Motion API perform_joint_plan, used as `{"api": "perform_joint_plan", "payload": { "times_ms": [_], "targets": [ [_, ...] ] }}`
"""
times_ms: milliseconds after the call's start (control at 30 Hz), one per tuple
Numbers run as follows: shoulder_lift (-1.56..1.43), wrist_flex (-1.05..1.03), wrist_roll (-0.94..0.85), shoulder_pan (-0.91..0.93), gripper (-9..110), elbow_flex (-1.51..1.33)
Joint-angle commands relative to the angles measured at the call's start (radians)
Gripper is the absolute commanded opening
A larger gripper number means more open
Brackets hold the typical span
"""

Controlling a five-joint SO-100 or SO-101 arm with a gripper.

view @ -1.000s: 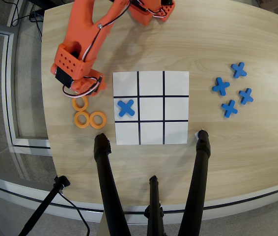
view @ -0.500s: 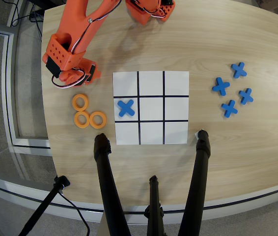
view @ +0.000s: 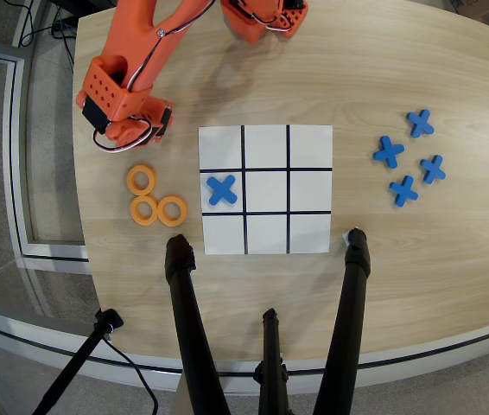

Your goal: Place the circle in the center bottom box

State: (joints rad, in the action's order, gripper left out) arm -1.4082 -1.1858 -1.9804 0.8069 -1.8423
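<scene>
circle: three orange rings lie on the bare table left of the grid in the overhead view; a low pair touching, left ring (view: pixel 144 209) and right ring (view: pixel 172 210), and one ring (view: pixel 142 180) just above them. whether a fourth is carried under the arm head i cannot tell.
near edge: a black tripod (view: pixel 266 346) with three legs enters from the bottom of the view; one leg tip is just beside the grid's lower right corner, another near its lower left corner.
grid: white sheet (view: pixel 265 189) with black lines, three by three cells. a blue cross (view: pixel 222 189) sits in the left cell of the middle row. all other cells look bare.
target box: the middle cell (view: pixel 266 146) of the row facing the robot, which is the top row in this view. it holds nothing.
spare crosses: four blue crosses (view: pixel 409 158) in a loose group well right of the grid.
gripper: the gripper (view: pixel 129 134) is above the upper ring, left of the grid's top corner. the jaws are hidden under the orange body, so gripped or released i cannot tell.
step: i judge no ring is placed yet; the pick or the carry is in hand.
next move: if a ring is held, travel right over the target box and lower it inside the lines; if not, go down on the nearest ring.
</scene>
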Motion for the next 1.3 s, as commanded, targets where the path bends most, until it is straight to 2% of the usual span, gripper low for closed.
{"api": "perform_joint_plan", "payload": {
  "times_ms": [0, 200, 533, 767, 867, 1067, 1267],
  "targets": [
    [-0.112, -0.117, -0.009, -0.021, 0, 0.071],
    [-0.311, -0.380, 0.106, -0.170, 0, 0.262],
    [-0.620, -0.172, 0.540, -0.660, 0, 0.118],
    [-0.692, -0.150, 0.707, -0.953, 0, -0.046],
    [-0.650, -0.049, 0.735, -0.992, 0, -0.144],
    [-0.537, 0.227, 0.713, -0.953, 0, -0.359],
    [-0.465, 0.344, 0.687, -0.902, 0, -0.462]
  ]
}}
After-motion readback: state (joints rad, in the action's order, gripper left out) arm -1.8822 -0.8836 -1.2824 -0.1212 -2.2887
